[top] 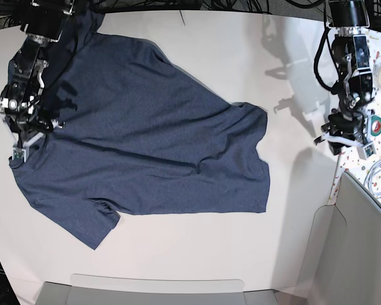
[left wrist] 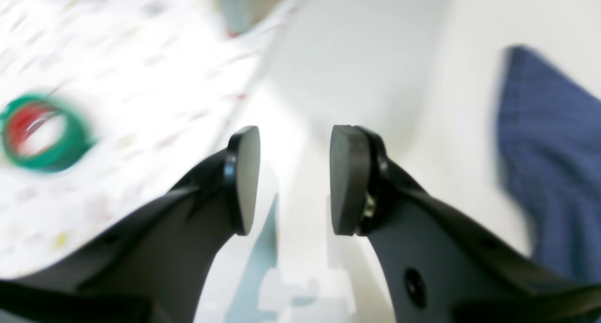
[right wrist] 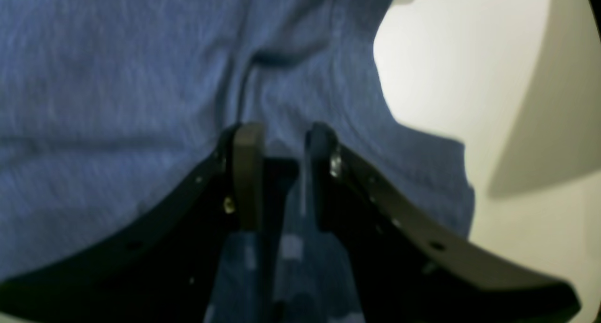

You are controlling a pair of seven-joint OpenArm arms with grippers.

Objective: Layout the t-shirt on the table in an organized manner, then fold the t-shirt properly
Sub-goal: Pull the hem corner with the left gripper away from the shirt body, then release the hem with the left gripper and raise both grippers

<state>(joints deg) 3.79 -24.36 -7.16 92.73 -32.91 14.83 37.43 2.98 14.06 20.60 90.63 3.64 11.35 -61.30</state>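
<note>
Two tools are in view. The left tool (left wrist: 294,180) stands with its jaws well apart and nothing between them; it hangs above the white tabletop (left wrist: 361,55) near that surface's edge, beside a speckled surface (left wrist: 117,79) where a green and red tape roll (left wrist: 42,131) lies. The right tool (right wrist: 281,173) has its jaws parted by a narrow gap, well above the t-shirt (right wrist: 117,79).

The t-shirt (top: 146,140) lies spread on the tabletop (top: 197,254) in the base view, slanted, with one sleeve toward the near edge and some soft wrinkles. No lettering or label can be read on the side that shows.
</note>
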